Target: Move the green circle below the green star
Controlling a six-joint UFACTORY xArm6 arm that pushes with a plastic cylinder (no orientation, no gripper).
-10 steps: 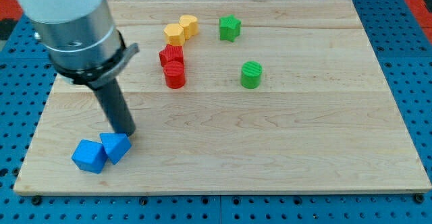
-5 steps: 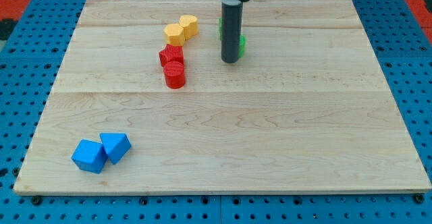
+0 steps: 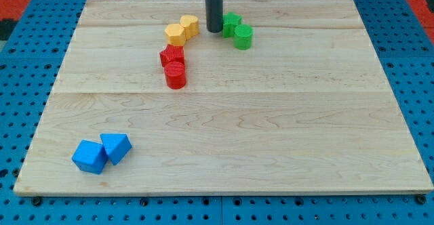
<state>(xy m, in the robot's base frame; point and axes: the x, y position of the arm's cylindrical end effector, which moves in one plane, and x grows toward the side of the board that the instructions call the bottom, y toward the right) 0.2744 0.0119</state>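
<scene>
The green circle [image 3: 243, 36] stands near the view's top, touching the lower right side of the green star [image 3: 231, 23]. My tip [image 3: 214, 30] rests on the board just left of the green star, between it and the yellow blocks. The rod rises straight up out of the view's top.
Two yellow blocks [image 3: 182, 29] sit left of my tip. Two red blocks [image 3: 173, 66] lie below them. Two blue blocks [image 3: 102, 152] sit at the view's bottom left. The wooden board [image 3: 271, 130] lies on a blue pegboard.
The green circle moved up from the board's middle right to beside the green star. My tip went from the blue blocks to the green blocks, then to the star's left.
</scene>
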